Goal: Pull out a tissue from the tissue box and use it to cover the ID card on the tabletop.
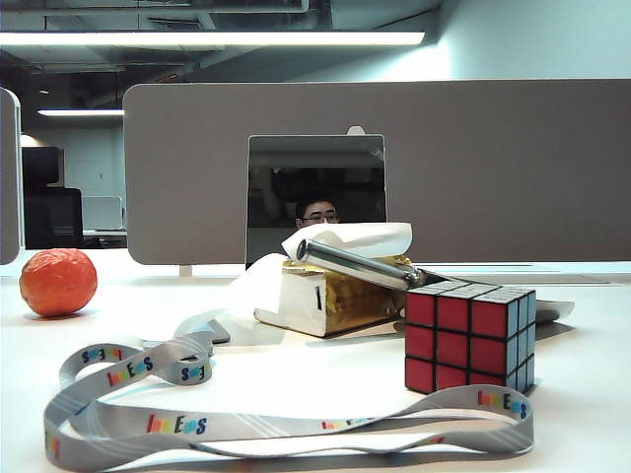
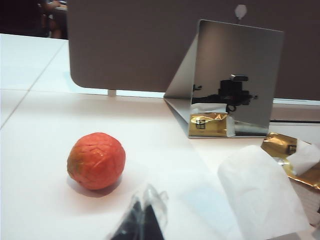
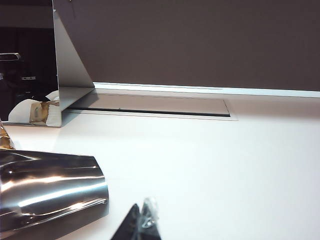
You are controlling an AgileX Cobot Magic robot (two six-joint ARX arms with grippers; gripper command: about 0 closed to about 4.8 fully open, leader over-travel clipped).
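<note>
While both arms wait low at the near edge of the table (image 1: 296, 394), you have nothing in hand. Your left gripper (image 2: 142, 220) looks out at the orange ball (image 2: 96, 161), and its fingertips sit pressed together, holding nothing. Your right gripper (image 3: 142, 222) is closed too and empty, just beside a shiny metal cup (image 3: 50, 192) lying on its side.

Look at the tissue (image 2: 262, 197). A white sheet spills out of the gold box (image 1: 330, 296) and lies flat on the table, between the box and the ball. It seems to sit where the strap (image 1: 197, 424) leads. You cannot see the card anywhere. It may be under that sheet, so the job may be done, but you cannot tell for sure.

Here is what could go wrong. If you reach for the sheet, you might drag it off whatever it hides. It is thin and limp, so a small tug moves it. The strap loops across the front of the table and past the cube (image 1: 471, 337). If a gripper catches the strap, it would pull the card out from under. The cup rests against the box, and a bump could send it rolling onto the tissue. The ball could roll too.
</note>
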